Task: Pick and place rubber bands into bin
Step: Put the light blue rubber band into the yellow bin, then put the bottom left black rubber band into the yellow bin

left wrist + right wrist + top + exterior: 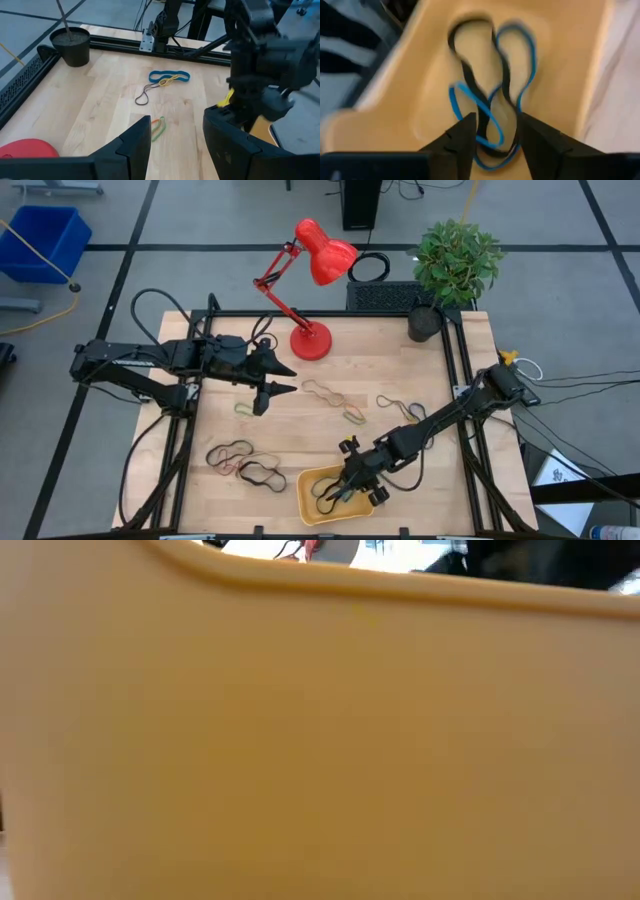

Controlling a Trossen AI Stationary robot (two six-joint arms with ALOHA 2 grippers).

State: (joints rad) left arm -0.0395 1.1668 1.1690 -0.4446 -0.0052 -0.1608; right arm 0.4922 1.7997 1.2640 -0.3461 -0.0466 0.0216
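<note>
Right gripper (342, 489) sits inside the shallow yellow-orange plastic tray (310, 508), blocking access from above. Bare wood left of the tray up to the dark rubber band loops (245, 462). Beyond the tray: red desk lamp (310, 290), potted green plant (455, 265), left gripper (278, 378) hovering near lamp base.

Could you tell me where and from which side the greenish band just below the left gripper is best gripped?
Probably from straight above, fingers straddling one strand of the greenish rubber band. It lies flat on the table apart from other bands, beside the open left gripper.
</note>
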